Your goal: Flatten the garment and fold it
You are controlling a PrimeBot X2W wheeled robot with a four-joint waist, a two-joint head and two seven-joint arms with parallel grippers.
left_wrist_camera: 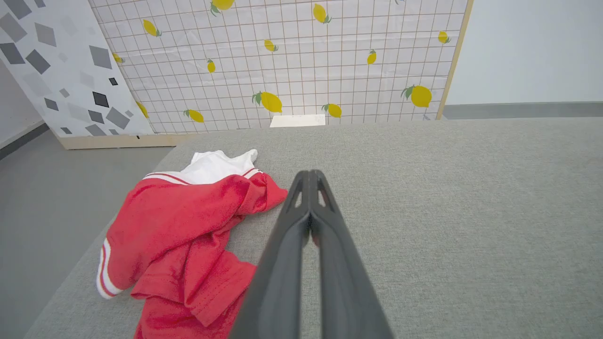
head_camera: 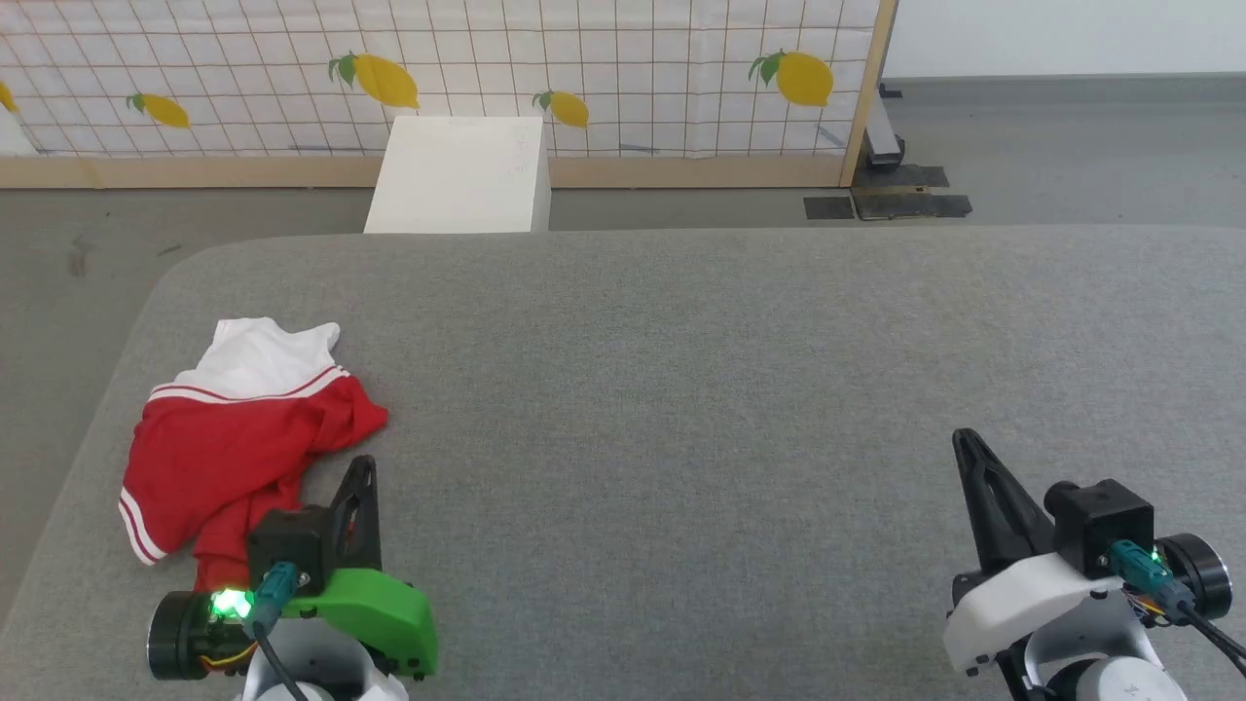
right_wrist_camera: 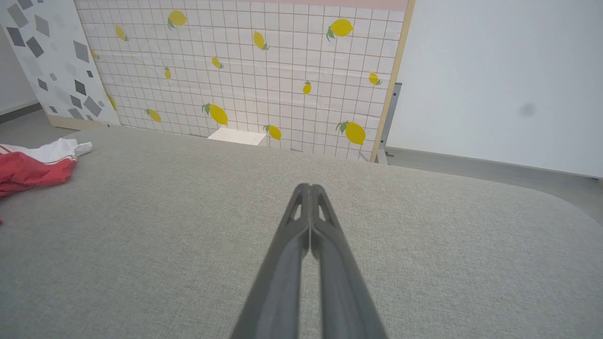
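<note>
Red jersey T-shirt (head_camera: 243, 428), crumpled in a heap near the left edge of the grey upholstered pad (head_camera: 681, 389), toward its far left corner. White sleeve (head_camera: 258, 355) with stripe trim on the heap's far side, a striped band (head_camera: 136, 531) at its left. No emblem on show.

Left gripper (head_camera: 360, 477) just beside the heap's near right margin, jaws pressed together, nothing between them. Not touching the cloth. Right gripper (head_camera: 967, 450) well apart, over bare pad near the right side, likewise pressed together and empty.

Probably light, soft and limp: no holding of shape, sagging from any pinch, some drag on the coarse weave of the pad. Best taken at a firm doubled edge, such as the striped band, the sleeve cuff or a shoulder seam. Less good at a loose middle fold, with the risk of lifting a single layer. Jaws to be spread first.

Plenty of bare pad to the right of the heap and toward the far edge for laying flat. Little margin on the left: rounded edge close by, floor (head_camera: 58, 253) below, some risk of cloth sliding off. White box (head_camera: 458, 175) and lemon-print panel (head_camera: 584, 68) beyond the far edge, well clear.
</note>
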